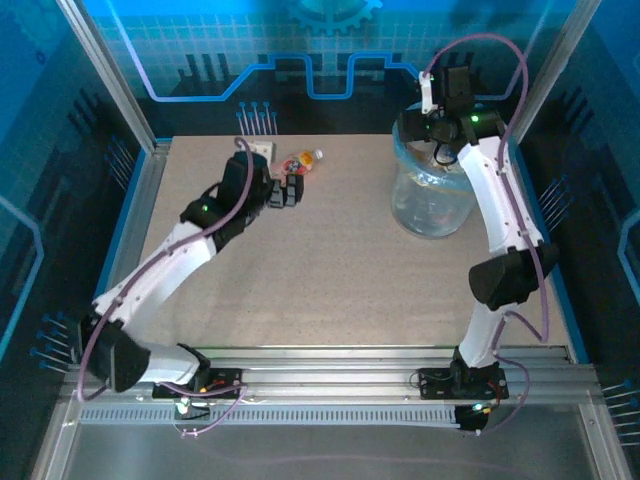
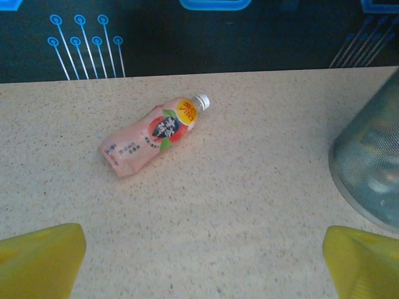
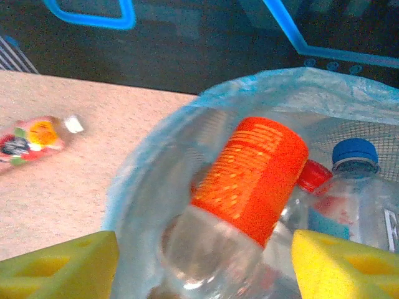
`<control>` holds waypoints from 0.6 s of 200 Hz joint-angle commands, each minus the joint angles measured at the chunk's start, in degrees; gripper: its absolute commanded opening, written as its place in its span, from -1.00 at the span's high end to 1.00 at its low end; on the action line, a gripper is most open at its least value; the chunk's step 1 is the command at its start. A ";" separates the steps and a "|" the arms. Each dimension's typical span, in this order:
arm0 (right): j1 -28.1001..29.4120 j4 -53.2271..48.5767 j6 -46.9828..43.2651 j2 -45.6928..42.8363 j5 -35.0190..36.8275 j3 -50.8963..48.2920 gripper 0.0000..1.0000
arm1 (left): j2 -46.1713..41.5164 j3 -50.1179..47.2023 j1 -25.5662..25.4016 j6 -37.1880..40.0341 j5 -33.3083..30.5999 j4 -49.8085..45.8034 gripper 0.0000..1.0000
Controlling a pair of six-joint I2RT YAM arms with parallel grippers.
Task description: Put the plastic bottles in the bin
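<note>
I see the left jaws spread wide above the worktop [image 2: 249,187], and a pink bottle [image 2: 153,136] lies on its side just ahead of them, apart from the bin [image 2: 374,162]. The right jaws are over the bin, open with a gap on each side of a tilted clear bottle with an orange label [image 3: 249,177], beside a blue-capped bottle [image 3: 355,156].

No word can be read with certainty. The pink bottle [image 2: 146,138] carries a label with dark characters, a round yellow badge with red characters near the neck, and fine print lower on the body; all are too small to make out. The clear bottle [image 3: 249,177] has an orange label with rows of pale print, blurred. The back wall [image 1: 200,40] bears blue line drawings and a gear shape.
</note>
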 commanded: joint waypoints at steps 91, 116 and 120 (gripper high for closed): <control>15.37 15.20 -1.61 -30.45 -12.60 -40.61 -0.58 | 51.59 54.71 12.51 12.50 23.46 -25.29 -0.96; 17.31 14.87 -1.10 -30.70 -12.93 -41.61 -0.58 | 61.15 67.45 13.94 13.92 20.98 -32.05 -0.97; 17.68 14.84 -1.02 -30.70 -13.10 -41.50 -0.58 | 62.20 68.39 14.14 13.90 20.35 -32.44 -0.97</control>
